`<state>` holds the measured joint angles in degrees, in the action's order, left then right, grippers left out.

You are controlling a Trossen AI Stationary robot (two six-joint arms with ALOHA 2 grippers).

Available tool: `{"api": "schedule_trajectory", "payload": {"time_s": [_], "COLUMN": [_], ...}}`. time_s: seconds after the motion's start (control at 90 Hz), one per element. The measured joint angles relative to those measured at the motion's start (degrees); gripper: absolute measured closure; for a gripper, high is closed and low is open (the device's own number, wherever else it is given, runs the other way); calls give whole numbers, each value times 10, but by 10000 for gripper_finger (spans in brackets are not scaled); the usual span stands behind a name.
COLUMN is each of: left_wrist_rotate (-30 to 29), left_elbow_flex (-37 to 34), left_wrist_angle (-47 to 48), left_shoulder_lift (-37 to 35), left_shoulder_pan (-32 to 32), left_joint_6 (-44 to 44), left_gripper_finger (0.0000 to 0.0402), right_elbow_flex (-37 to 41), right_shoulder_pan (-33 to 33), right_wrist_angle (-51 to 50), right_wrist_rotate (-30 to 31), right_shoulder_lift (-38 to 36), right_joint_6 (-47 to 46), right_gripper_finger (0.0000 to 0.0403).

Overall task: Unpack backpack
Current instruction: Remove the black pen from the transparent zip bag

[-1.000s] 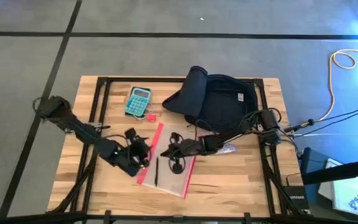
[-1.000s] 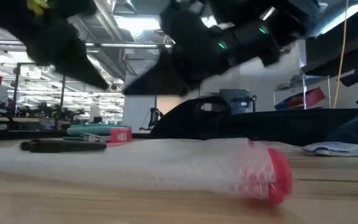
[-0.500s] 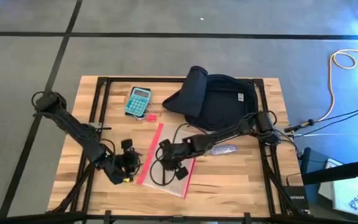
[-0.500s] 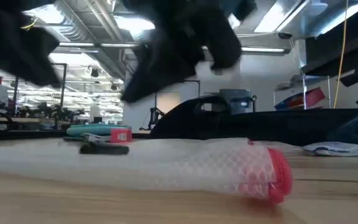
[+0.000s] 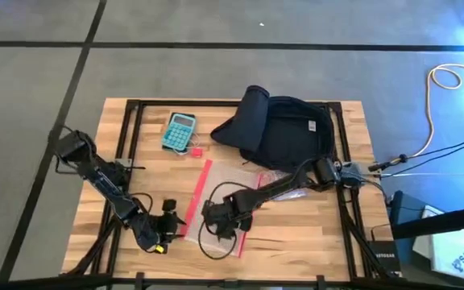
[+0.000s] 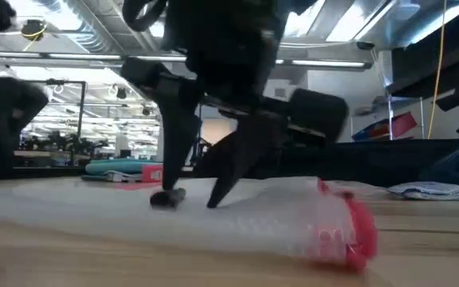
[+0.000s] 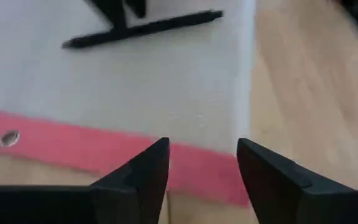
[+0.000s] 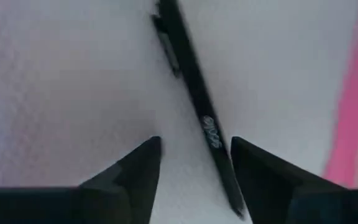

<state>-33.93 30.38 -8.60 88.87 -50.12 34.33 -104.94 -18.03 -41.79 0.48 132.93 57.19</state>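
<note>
The dark navy backpack [image 5: 284, 133] lies flat at the table's far right. A clear pouch with a red edge [image 5: 216, 201] lies at the near middle, with a black pen [image 8: 191, 81] on it. My right gripper [image 8: 194, 152] stands open over the pouch, pointing down, one finger on each side of the pen's end. In the low view its tips [image 6: 190, 201] reach the pouch's top. My left gripper [image 7: 201, 155] is open just left of the pouch, above its red edge [image 7: 104, 152], holding nothing. My right gripper comes from above, and its open fingertips [image 6: 213, 201] reach down to the pouch's upper face [image 6: 253, 211]. They stand on either side of the pen's end [image 6: 166, 198]. Whether they touch the pen I cannot tell. The pouch lies flat on the table.
A teal calculator [image 5: 179, 130] and a small pink thing [image 5: 193, 150] lie at the far left of the backpack. A crinkled clear packet [image 5: 271, 179] lies just in front of the backpack. Bare wood shows at the near right [image 5: 312, 234].
My right gripper has gone toward the table's near edge and down onto the pouch, its fingers now straddling the pen. My left gripper has drawn back toward the near edge, off the pouch's left side.
</note>
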Motion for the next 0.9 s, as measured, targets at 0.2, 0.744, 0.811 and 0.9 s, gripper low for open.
{"api": "schedule_trajectory", "payload": {"time_s": [0.2,0.744,0.811,0.9], "left_wrist_rotate": [-5,-19,-20,-21], "left_elbow_flex": [0,1,1,1], "left_wrist_angle": [-17,-16,-16,-16], "left_shoulder_lift": [45,54,54,54], "left_shoulder_pan": [0,0,0,0], "left_joint_6": [29,36,36,36], "left_gripper_finger": [227,227,227,227], "right_elbow_flex": [-3,-19,-19,-21], "right_shoulder_pan": [-21,-12,0,29], "right_wrist_angle": [9,-22,-16,44], "right_wrist_rotate": [54,59,63,69], "right_shoulder_lift": [14,7,-13,-47], "right_joint_6": [85,65,56,43], "right_gripper_finger": [265,395,398,398]}}
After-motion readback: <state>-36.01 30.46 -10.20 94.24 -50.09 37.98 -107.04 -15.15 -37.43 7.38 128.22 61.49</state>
